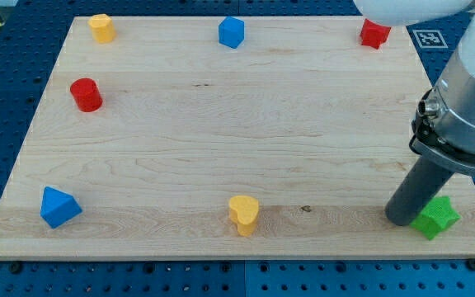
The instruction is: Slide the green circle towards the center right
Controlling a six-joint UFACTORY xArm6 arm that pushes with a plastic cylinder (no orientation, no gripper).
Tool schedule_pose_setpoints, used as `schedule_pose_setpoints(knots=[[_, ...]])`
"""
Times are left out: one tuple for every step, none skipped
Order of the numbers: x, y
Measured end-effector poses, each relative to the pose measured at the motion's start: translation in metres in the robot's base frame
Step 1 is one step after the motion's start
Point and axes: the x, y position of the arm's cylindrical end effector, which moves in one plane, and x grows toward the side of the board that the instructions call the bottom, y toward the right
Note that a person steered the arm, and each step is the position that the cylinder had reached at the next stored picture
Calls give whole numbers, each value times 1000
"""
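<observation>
Camera view: tip (402, 219) beside green star (435, 218)

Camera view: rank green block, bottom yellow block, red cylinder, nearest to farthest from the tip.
1. Green block, star-like, bottom right, right beside my tip.
2. Yellow block, bottom centre, to the tip's left.
3. Red cylinder, upper left, far across the board.
</observation>
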Motion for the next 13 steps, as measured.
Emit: schedule_pose_setpoints(knots=[[0, 10], [0, 13], [-10, 8], [-21, 10], [-28, 19], [-37, 30], [-46, 41], [-47, 62], [-47, 84], [-49, 87], [-61, 85], [-75, 79], [-75, 85]])
